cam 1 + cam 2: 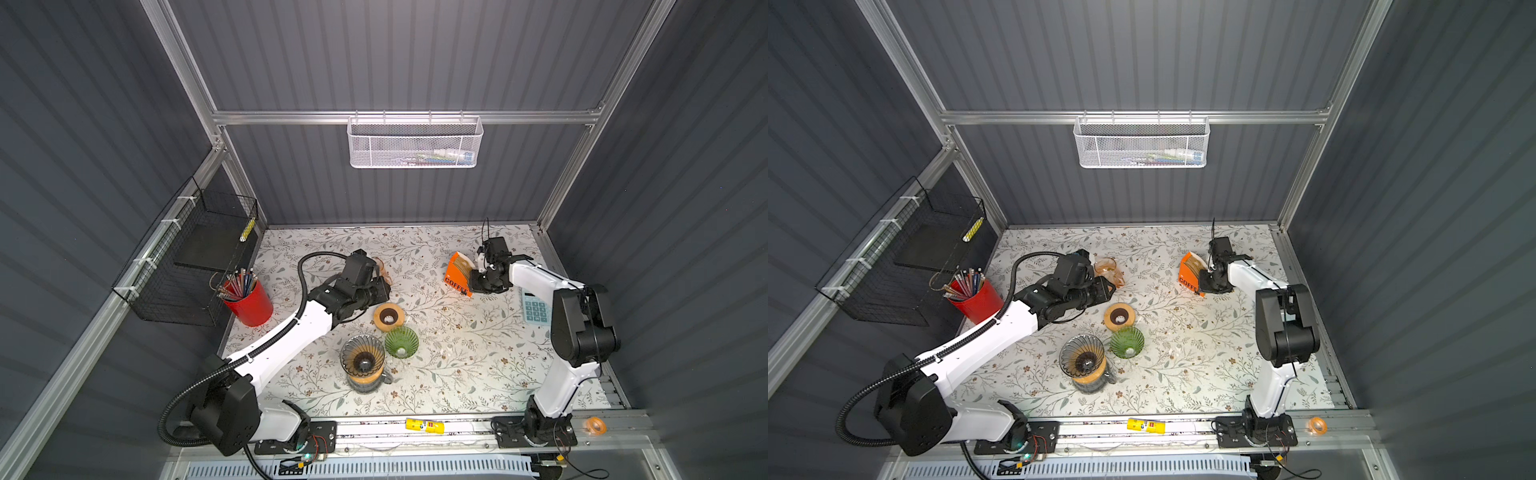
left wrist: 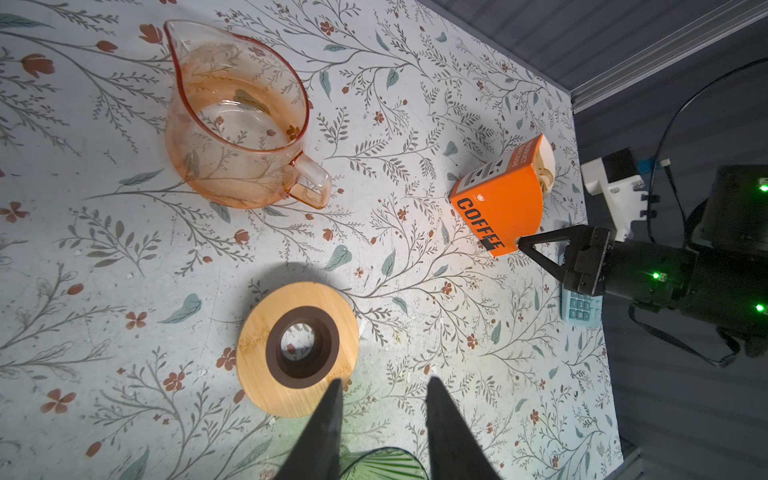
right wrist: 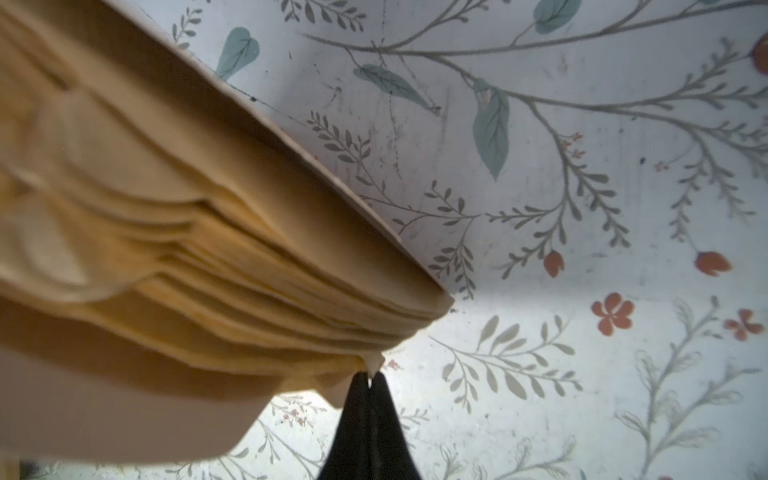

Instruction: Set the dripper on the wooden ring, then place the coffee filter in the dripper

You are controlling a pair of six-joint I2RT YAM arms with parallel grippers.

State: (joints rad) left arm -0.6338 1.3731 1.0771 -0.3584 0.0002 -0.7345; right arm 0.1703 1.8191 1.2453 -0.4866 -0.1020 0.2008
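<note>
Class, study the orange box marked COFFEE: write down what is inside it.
Inside the orange box sits a stack of tan paper filters; the right gripper pinches a filter edge. The box walls hide the stack's lower part.

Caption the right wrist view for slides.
Right gripper shut on a coffee filter corner at the filter stack's edge, over the floral table.

A red cup [image 1: 254, 308] of pencils [image 1: 240, 283] stands at the tabletop's [image 1: 457, 374] left edge, beside a hanging black wire basket [image 1: 166, 291]. A pink glass pitcher [image 2: 232, 124] stands near a wooden ring [image 2: 257, 345]. A pale blue calculator [image 1: 535, 309] lies at the right. A yellow tube [image 1: 424, 425] and an orange tape roll [image 1: 595, 426] lie on the front rail [image 1: 478, 429].
</note>
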